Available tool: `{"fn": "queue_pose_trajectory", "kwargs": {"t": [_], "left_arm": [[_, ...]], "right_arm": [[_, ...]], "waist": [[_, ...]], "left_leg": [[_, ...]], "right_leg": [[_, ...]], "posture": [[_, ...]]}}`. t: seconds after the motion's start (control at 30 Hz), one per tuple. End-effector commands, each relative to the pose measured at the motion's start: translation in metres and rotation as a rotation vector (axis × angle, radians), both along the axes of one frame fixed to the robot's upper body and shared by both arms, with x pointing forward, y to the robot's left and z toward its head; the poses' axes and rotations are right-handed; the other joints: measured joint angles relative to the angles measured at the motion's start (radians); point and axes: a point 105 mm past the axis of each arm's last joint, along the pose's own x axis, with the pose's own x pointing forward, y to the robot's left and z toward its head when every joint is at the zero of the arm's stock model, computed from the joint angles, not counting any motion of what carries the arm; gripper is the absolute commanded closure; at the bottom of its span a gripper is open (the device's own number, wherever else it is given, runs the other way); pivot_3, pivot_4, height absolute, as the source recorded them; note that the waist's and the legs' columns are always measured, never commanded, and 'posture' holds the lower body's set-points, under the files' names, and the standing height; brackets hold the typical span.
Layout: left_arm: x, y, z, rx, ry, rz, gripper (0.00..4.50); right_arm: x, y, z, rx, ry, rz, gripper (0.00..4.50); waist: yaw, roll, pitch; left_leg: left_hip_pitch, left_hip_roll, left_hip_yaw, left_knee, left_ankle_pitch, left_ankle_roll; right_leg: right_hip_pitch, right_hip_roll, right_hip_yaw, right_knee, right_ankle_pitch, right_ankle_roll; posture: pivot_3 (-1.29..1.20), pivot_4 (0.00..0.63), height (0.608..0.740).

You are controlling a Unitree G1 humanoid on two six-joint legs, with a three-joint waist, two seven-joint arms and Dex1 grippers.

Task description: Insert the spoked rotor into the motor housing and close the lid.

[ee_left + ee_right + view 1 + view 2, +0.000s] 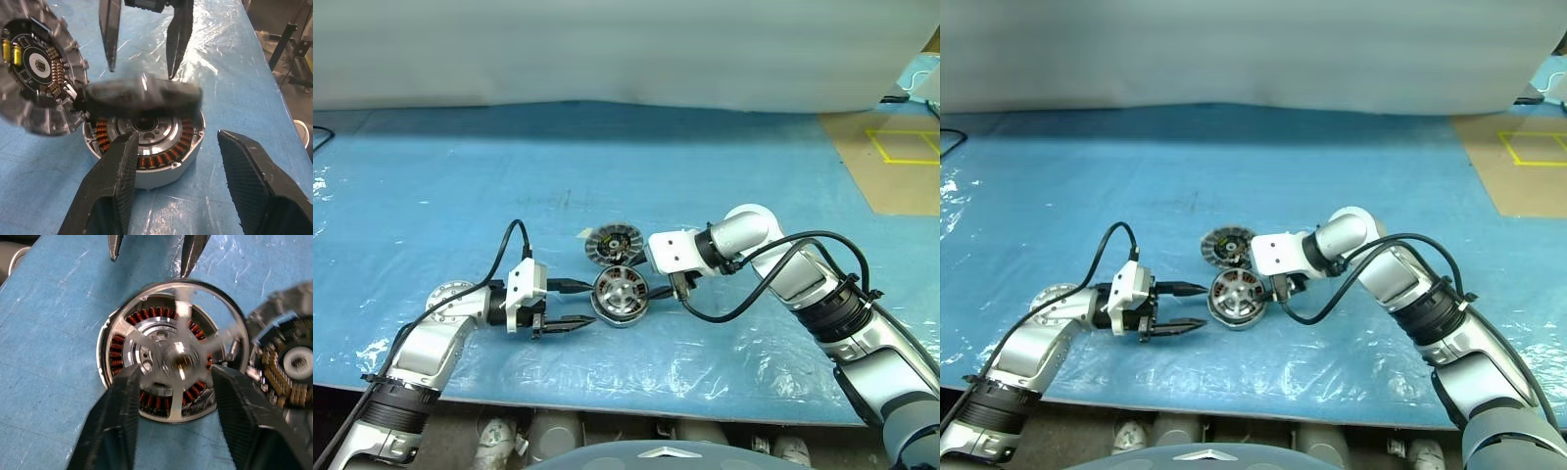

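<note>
The motor housing (161, 159), with its ring of copper windings, sits on the blue sheet. The spoked rotor (181, 350) lies over it, tilted, shifted toward the lid and blurred. My right gripper (176, 371) hangs just above the rotor with its fingers open and spread to either side of the hub. My left gripper (590, 304) is open and level, its fingertips (122, 161) at the housing's left edge. The lid (612, 243), a grey ribbed disc, lies right behind the housing and touches it, with nothing holding it.
A crinkled blue plastic sheet (431, 176) covers the table. A brown board with yellow tape (901, 162) lies at the back right. The table's front edge (607, 406) runs close below the grippers. Black cables loop off both wrists.
</note>
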Motion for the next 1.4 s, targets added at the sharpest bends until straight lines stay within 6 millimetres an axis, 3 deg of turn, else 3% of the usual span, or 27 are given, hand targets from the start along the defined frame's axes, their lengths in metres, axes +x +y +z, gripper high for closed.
{"fn": "queue_pose_trajectory", "kwargs": {"t": [0.03, 0.23, 0.37, 0.47, 0.67, 0.7, 0.93, 1.23, 1.4], "left_arm": [[0.0, 0.0, 0.004, -0.007, -0.025, -0.004, 1.76], [0.001, 0.001, 0.005, -0.006, -0.024, -0.002, 1.76], [0.002, 0.001, 0.006, -0.009, -0.027, -0.003, 1.76], [0.003, -0.002, 0.009, -0.034, -0.026, 0.003, 1.76], [0.002, -0.005, 0.013, -0.051, -0.021, -0.001, 1.76], [0.002, -0.005, 0.013, -0.052, -0.02, 0.0, 1.76], [0.0, -0.002, 0.015, -0.043, -0.011, 0.0, 1.76], [0.001, -0.005, 0.018, -0.04, -0.011, -0.009, 1.76], [0.0, -0.004, 0.018, -0.04, -0.011, -0.006, 1.76]], "right_arm": [[0.0, 0.002, 0.01, 0.006, -0.015, 0.005, 1.61], [-0.001, 0.003, 0.016, 0.034, 0.005, 0.004, 1.61], [-0.003, 0.008, 0.039, 0.16, 0.087, -0.032, 1.61], [-0.005, 0.01, 0.04, 0.212, 0.123, -0.053, 2.22], [-0.009, 0.009, 0.028, 0.31, 0.316, -0.176, 4.32], [-0.007, 0.01, 0.027, 0.334, 0.337, -0.206, 4.48], [-0.005, 0.022, 0.017, 0.392, 0.408, -0.286, 4.48], [-0.009, 0.02, -0.043, 0.214, 0.448, -0.311, 4.48], [-0.006, 0.014, -0.06, 0.145, 0.411, -0.325, 4.48]], "waist": [[0.0, 0.0, 0.0], [0.0, 0.0, 0.0], [0.0, 0.0, 0.0], [0.001, 0.0, 0.0], [0.002, 0.0, 0.0], [0.002, 0.0, 0.0], [0.001, 0.0, 0.0], [0.0, 0.0, 0.0], [-0.001, 0.0, -0.001]], "left_leg": [[0.0, 0.0, 0.0, 0.0, 0.0, 0.0], [0.0, 0.0, 0.0, 0.0, 0.0, 0.0], [0.0, 0.0, 0.0, 0.0, 0.0, 0.0], [0.0, 0.0, 0.0, 0.0, 0.0, 0.0], [0.0, 0.0, 0.0, 0.0, 0.0, 0.0], [0.0, 0.0, 0.0, 0.0, 0.0, 0.0], [0.0, 0.0, 0.0, 0.0, 0.0, 0.0], [0.0, 0.0, 0.0, 0.0, 0.0, 0.0], [0.002, 0.0, 0.0, 0.0, 0.0, 0.0]], "right_leg": [[0.0, 0.0, 0.0, 0.0, 0.0, 0.0], [0.0, 0.0, 0.0, 0.0, 0.0, 0.0], [0.0, 0.0, 0.0, 0.0, 0.0, 0.0], [0.0, 0.0, 0.0, 0.0, 0.0, 0.0], [0.0, 0.0, 0.0, 0.0, 0.0, 0.0], [0.0, 0.0, 0.0, 0.0, 0.0, 0.0], [0.0, 0.0, 0.0, 0.0, 0.0, 0.0], [0.0, 0.0, 0.0, 0.0, 0.0, 0.0], [0.001, 0.0, 0.0, 0.0, 0.0, 0.0]], "posture": [[0.0, 0.15, 0.74], [0.0, 0.15, 0.74], [0.0, 0.15, 0.74], [0.0, 0.15, 0.74], [0.0, 0.15, 0.74], [0.0, 0.15, 0.74], [0.0, 0.15, 0.74], [0.0, 0.15, 0.74], [0.0, 0.15, 0.74]]}}
